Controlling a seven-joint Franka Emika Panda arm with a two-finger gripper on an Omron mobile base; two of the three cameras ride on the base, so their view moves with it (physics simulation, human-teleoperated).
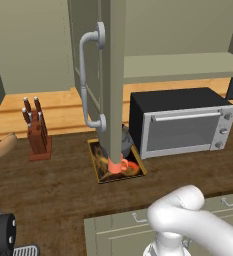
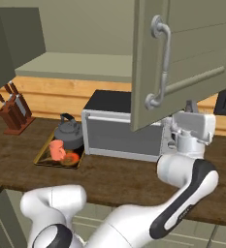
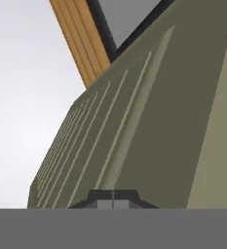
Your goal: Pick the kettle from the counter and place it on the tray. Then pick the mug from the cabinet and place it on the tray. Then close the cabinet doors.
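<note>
Since kettle (image 2: 69, 131) and mug (image 2: 56, 149) already sit on the tray (image 2: 42, 156):
gripper (image 3: 113, 199): clenched empty, so I can shove
cabinet door (image 2: 182, 58): needs closing

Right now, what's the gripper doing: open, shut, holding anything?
Gripper: shut, fingers together with nothing between them, up close against the grey-green cabinet door.

Flat, even rendered light with faint soft shadows, no glare; edges slightly soft and pixelated.
</note>
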